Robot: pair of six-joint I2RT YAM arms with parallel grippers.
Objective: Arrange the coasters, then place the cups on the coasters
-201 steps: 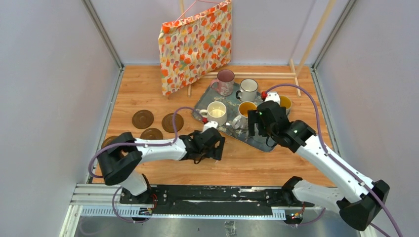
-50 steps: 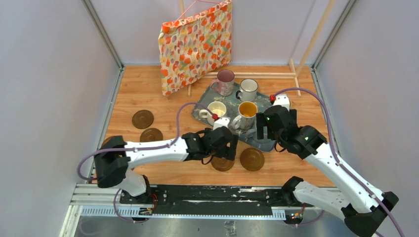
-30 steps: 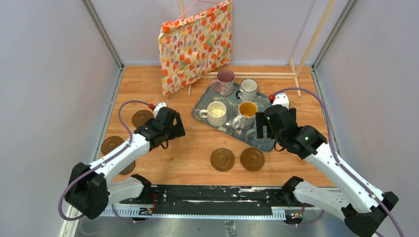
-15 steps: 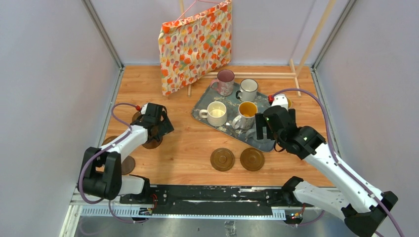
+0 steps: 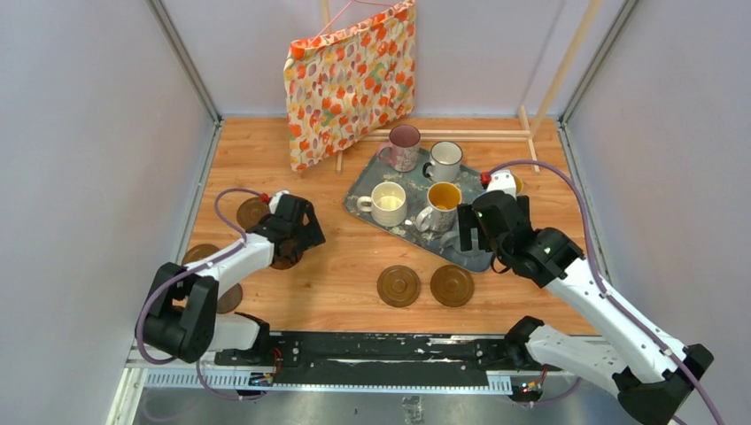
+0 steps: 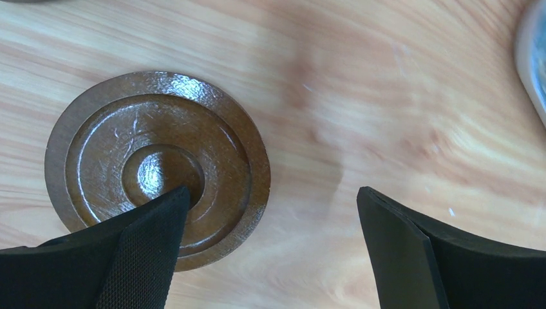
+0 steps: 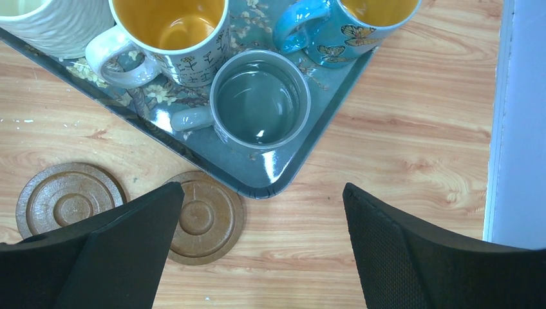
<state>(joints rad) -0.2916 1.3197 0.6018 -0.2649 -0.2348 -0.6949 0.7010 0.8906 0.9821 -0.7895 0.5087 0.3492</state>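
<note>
Two dark-brown coasters [image 5: 398, 286] [image 5: 452, 285] lie side by side near the front middle. More coasters [image 5: 252, 212] [image 5: 199, 257] [image 5: 228, 297] lie at the left. My left gripper [image 5: 292, 235] hangs open over another coaster [image 6: 158, 170]. One finger covers its near edge and the other is over bare wood. The cups stand on the floral tray [image 5: 361, 181]: pink [image 5: 404, 146], white with dark rim [image 5: 445, 159], cream [image 5: 387, 202], yellow-inside white [image 5: 440, 205]. My right gripper [image 7: 263, 190] is open above the tray's corner, by the grey cup [image 7: 261, 106] and the blue-handled cup [image 7: 341, 32].
A floral cloth bag [image 5: 350, 80] hangs at the back, with wooden sticks [image 5: 460, 135] behind the tray. Grey walls close in the left, right and back. The right table edge [image 7: 496, 129] is close to the tray corner.
The left arm left the two front-middle coasters and swung to the left group; in the last half second it shifted slightly right over one coaster. The right arm has moved slightly right.
</note>
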